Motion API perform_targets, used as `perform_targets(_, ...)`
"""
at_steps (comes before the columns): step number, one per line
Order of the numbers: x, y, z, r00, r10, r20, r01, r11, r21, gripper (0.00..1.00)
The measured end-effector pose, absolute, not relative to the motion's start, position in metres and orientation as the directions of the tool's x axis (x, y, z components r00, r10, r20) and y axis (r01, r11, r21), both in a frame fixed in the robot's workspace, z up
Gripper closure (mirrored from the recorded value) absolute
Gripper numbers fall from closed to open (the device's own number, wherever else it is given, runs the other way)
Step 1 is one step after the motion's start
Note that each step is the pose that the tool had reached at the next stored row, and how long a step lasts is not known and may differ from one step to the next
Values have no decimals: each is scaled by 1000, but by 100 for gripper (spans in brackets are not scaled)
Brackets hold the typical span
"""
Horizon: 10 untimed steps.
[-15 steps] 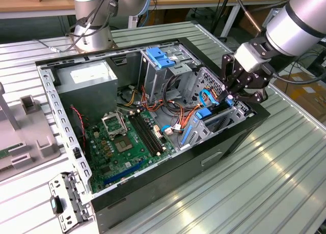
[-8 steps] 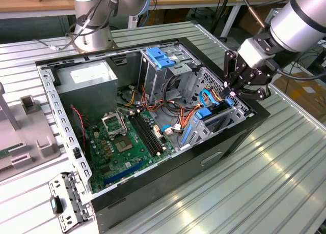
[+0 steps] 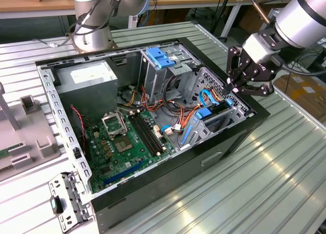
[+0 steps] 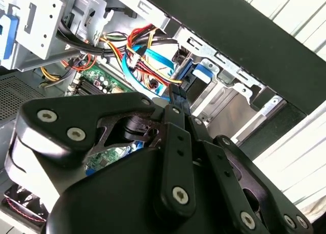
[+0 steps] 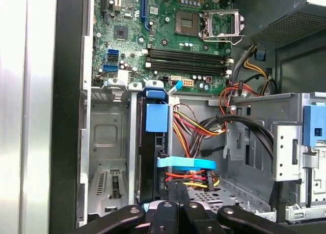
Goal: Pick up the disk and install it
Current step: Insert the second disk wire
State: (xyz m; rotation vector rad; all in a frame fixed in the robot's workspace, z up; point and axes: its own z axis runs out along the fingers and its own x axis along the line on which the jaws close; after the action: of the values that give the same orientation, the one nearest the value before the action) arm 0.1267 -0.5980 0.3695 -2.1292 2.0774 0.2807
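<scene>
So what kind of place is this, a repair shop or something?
More likely a robotics lab or test workshop. An opened computer case lies on a ribbed metal table, a robot arm's gripper is at its drive bays, and cluttered wooden workbenches and a cardboard box stand behind.

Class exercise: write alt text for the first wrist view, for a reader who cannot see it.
The robot's hand reaches into an open computer case, at a metal drive bay where the disk stands on edge with blue rails. Beyond lie coloured cables and a green motherboard.
</scene>
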Motion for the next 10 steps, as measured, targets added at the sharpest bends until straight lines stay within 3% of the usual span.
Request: perform_targets(10,136,-598,373,20,-969,-245,-999,-27,24,89)
